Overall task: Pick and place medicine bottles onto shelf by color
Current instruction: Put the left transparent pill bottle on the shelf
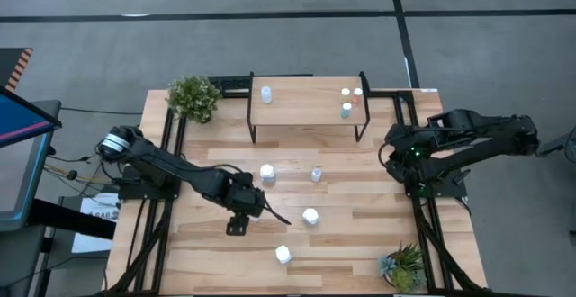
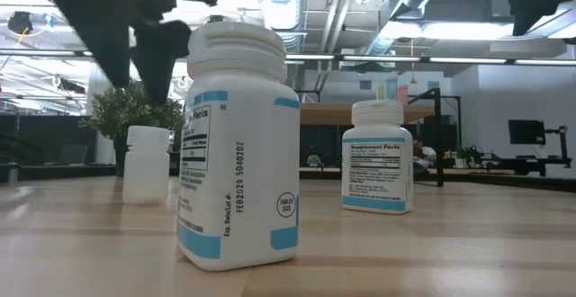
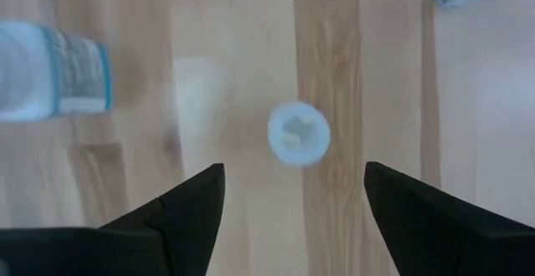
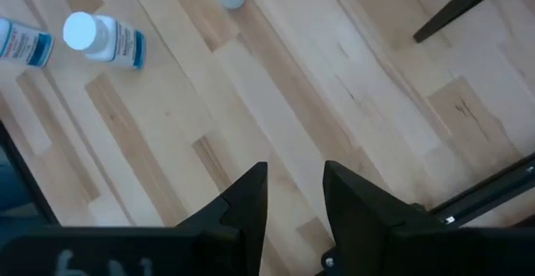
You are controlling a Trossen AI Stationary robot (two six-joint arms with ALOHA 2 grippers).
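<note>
On the counter (image 1: 360, 252) stand five white bottles: one near the middle (image 1: 267, 173), a small one (image 1: 317, 175) right of it, one (image 1: 310, 216) nearer the front, one (image 1: 283, 255) close to the front edge and a small one under the left gripper. At the far side, the shelf (image 1: 306, 108) carries a white bottle (image 1: 266, 94) on its left part and three small ones (image 1: 351, 99) clustered on its right. Hanging over this small bottle left of the front bottles, the left gripper (image 3: 294, 205) has its fingers wide apart, holding nothing. By the right edge, the right gripper (image 4: 295, 196) waits with fingers slightly apart, empty. Potted plants (image 1: 194, 97) mark two corners
</note>
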